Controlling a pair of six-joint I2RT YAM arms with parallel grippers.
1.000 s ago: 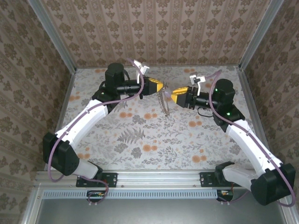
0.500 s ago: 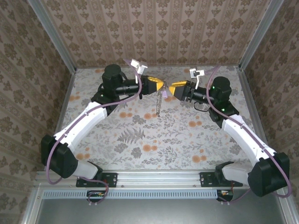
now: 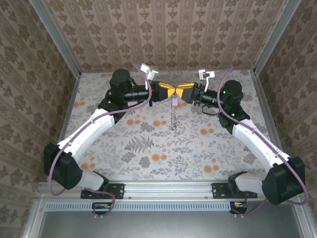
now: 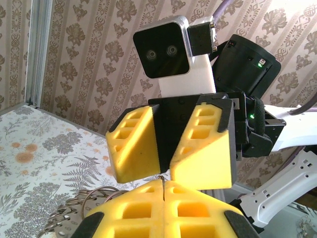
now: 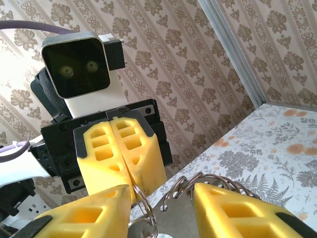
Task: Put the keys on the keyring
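Both pincers have been brought tip to tip since a second ago. The right pincer [image 3: 182,91] has been raised and carried left and farther back until it meets the left pincer [image 3: 172,92] above the far middle of the floral surface [image 3: 148,144]. The keyring [image 3: 173,118], which was slung at a slant, is now hung straight down. The keys [image 3: 174,101], a single purple-headed piece, are seen just beneath the meeting point at the top of the chain, well clear of the surface.

The left pincer is clenched. In the right wrist view a wire loop is seen running out of its seam, so the keyring is judged to be grasped there. The right pincer's jaws are held apart with ring coils lying between them, and nothing is visibly pinched.

The step in hand is judged to be the threading itself. It would be done well if the left grip were held firm and motionless. The right jaws should be closed only once the key or chain is squarely between them, and any pull should be made slowly along the chain, so that the floppy loop is neither swung nor dropped.

No brand, label or writing can be read. Green indicator lights [image 3: 224,92] are lit on the right arm.
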